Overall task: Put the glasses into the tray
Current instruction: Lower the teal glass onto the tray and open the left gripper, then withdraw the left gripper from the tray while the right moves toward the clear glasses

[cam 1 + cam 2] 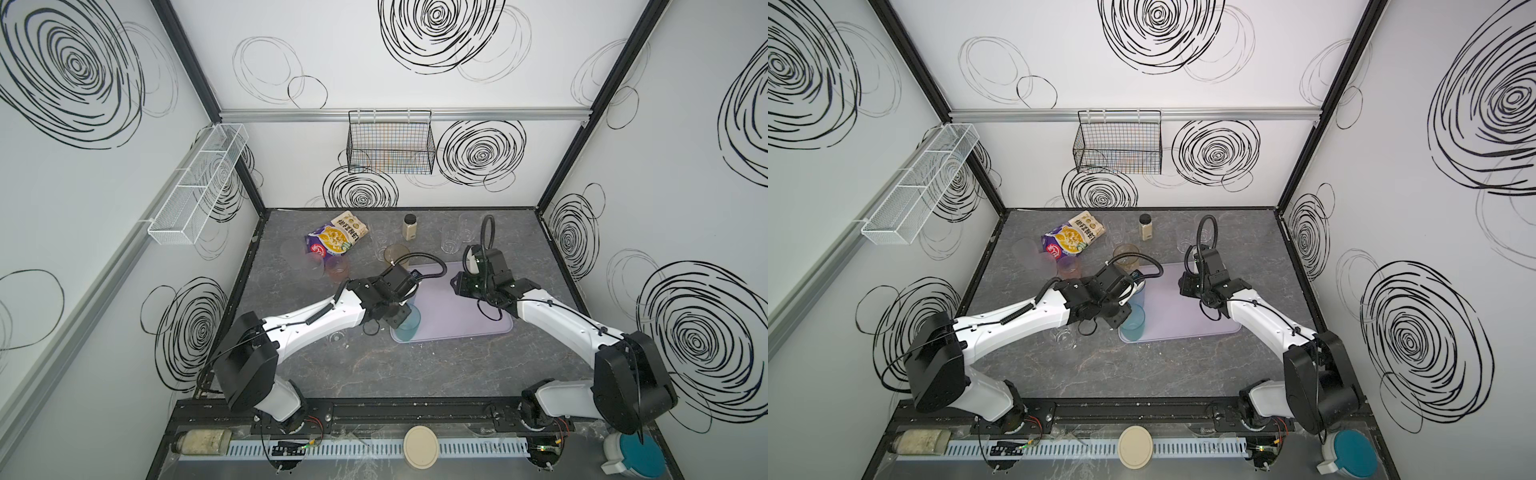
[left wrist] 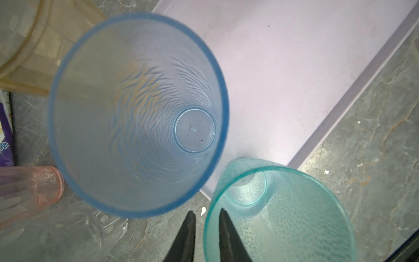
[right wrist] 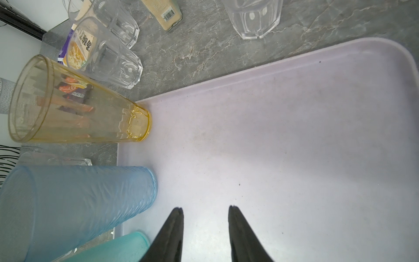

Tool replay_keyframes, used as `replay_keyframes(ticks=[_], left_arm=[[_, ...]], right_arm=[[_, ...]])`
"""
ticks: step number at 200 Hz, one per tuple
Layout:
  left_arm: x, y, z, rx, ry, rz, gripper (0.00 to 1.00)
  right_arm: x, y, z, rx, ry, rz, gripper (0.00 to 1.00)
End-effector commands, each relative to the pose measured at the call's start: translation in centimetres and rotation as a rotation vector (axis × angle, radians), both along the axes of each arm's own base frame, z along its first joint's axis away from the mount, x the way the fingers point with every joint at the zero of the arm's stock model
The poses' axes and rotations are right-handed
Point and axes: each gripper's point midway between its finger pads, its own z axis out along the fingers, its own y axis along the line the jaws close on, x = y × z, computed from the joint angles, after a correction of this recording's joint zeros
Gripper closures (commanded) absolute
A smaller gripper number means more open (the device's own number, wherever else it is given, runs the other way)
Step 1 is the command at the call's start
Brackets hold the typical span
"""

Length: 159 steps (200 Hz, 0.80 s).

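Observation:
The lavender tray (image 1: 465,307) (image 3: 294,136) lies mid-table. A teal glass (image 1: 409,322) (image 2: 283,215) stands upright at its near left corner. My left gripper (image 2: 207,211) straddles the teal rim, one finger inside and one outside, slightly open and apart from the wall. A blue glass (image 2: 136,113) (image 3: 79,204) stands just behind it on the tray's left side. An amber glass (image 1: 395,253) (image 3: 79,108) stands at the far left corner. My right gripper (image 3: 205,207) hangs open over bare tray, holding nothing.
A pink glass (image 2: 38,186) and clear glasses (image 3: 118,65) (image 1: 451,241) stand on the table off the tray. Another clear one (image 1: 1063,336) sits under the left arm. A snack bag (image 1: 336,237) and a black-capped jar (image 1: 410,227) are at the back.

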Motion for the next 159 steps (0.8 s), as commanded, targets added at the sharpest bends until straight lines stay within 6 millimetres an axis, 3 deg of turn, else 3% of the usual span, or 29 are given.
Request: replay_keyframes(ticks=[1,50,86,124,159], left_arm=[[0.6,-0.4,1.9,-0.050,-0.028,0.003,0.71],[1.2,0.1,6.8,-0.194,-0.092,0.020,0.56],[4.2,3.5,8.9,-0.333,-0.171,0.161,0.54],[7.0,9.2,9.2,-0.470,-0.310,0.417,0.42],[7.3,11.0,8.9,-0.479,-0.356,0.484,0.34]], right_arm=[[0.1,0.1,-0.2,-0.005,-0.001,-0.011,0.62],[0.4,0.3,-0.3,-0.002,0.001,-0.008,0.62],[0.3,2.4,-1.0,-0.007,0.017,0.034,0.62],[0.2,5.7,-1.7,-0.002,0.032,0.088,0.62],[0.6,8.1,-2.5,-0.004,0.051,0.132,0.62]])
